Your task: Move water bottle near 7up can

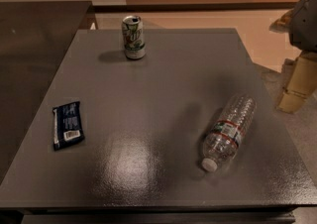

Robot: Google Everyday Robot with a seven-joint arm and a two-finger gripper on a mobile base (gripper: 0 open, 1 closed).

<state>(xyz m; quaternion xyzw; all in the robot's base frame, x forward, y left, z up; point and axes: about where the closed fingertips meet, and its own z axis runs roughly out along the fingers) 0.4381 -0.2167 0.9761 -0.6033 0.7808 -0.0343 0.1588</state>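
Observation:
The water bottle (229, 132) lies on its side on the right part of the grey table (163, 84), with its white cap pointing toward the front edge. The 7up can (133, 37) stands upright near the table's far edge, left of centre. My gripper (295, 94) hangs off the table's right side, above the floor, to the right of the bottle and apart from it. It holds nothing that I can see.
A dark blue snack wrapper (68, 125) lies flat near the table's left edge. A darker counter (34, 44) adjoins the table on the left. A light floor and an orange wall lie beyond the far edge.

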